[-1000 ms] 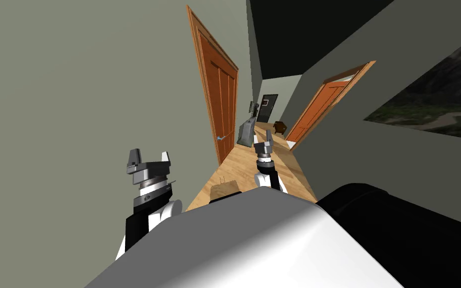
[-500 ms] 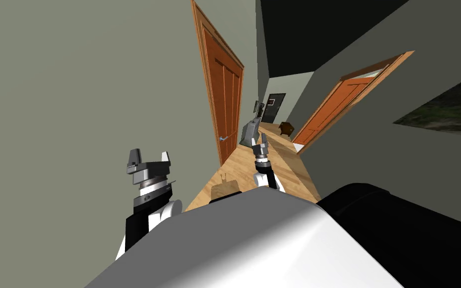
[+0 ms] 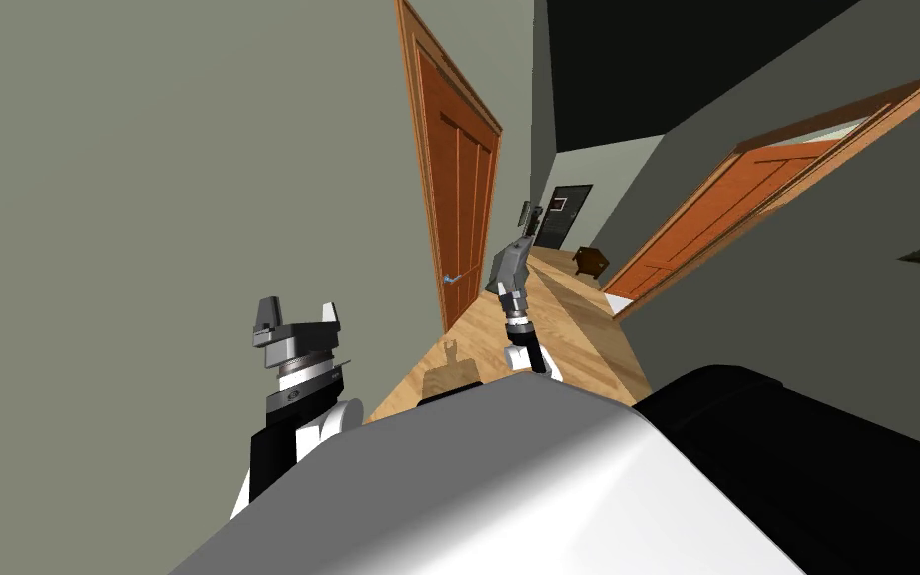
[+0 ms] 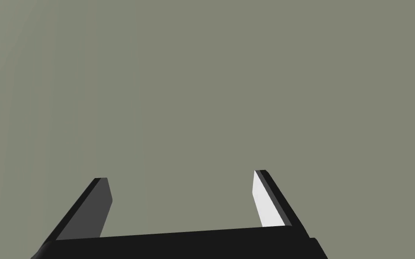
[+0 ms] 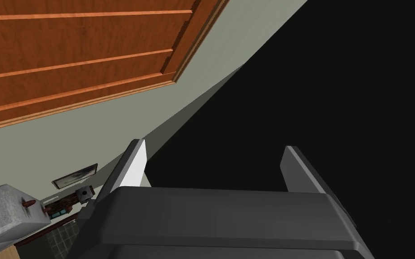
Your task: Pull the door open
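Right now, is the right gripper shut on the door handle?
No: the right gripper stands open, nothing between its fingers.

The door [image 3: 458,190] is orange-brown with wood grain, the wall [image 3: 149,150] grey-green, the floor [image 3: 578,349] pale wood.

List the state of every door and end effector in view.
Near orange door: shut in its frame.
Door handle: not gripped.
Far orange door: looks ajar.
Left end effector: open, empty, beside the grey-green wall.
Right end effector: open, empty, short of the handle.
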